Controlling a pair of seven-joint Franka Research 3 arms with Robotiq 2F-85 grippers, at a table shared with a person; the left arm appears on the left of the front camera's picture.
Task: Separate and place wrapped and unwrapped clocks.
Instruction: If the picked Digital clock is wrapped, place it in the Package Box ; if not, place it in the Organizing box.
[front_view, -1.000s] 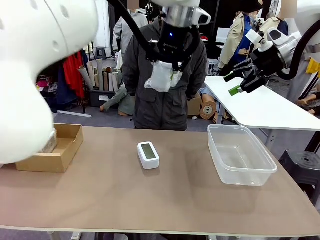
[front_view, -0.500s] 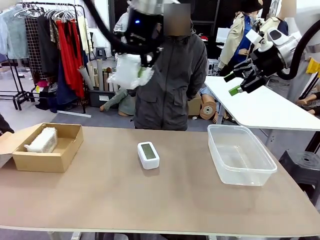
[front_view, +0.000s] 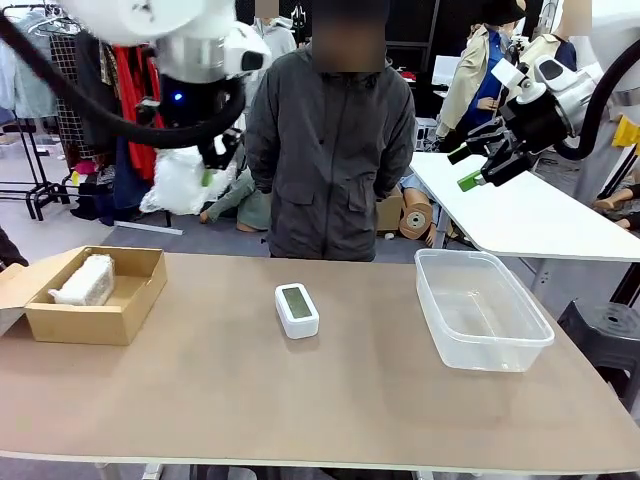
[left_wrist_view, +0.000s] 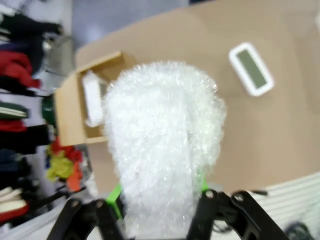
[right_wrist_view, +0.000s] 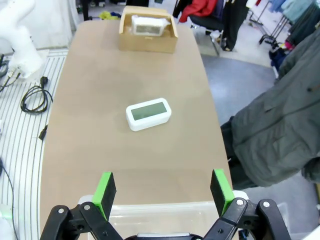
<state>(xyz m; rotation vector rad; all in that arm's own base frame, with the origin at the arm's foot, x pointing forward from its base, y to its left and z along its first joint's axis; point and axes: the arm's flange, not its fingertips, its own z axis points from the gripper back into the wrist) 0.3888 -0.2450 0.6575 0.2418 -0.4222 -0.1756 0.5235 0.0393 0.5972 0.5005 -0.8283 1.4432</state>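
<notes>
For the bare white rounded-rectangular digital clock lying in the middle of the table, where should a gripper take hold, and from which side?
Take the bare white rounded-rectangular digital clock across its two long edges, coming straight down from above. It lies flat, screen up, on the brown table with free space all round, so its narrow width likely suits the jaws best.

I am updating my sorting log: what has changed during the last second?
The left tool, shut on a wrapped clock, carried it from in front of the person toward the robot's left, nearer the cardboard box. Unchanged: the open right tool, the bare clock, the plastic tub, the second wrapped clock in the box.
</notes>
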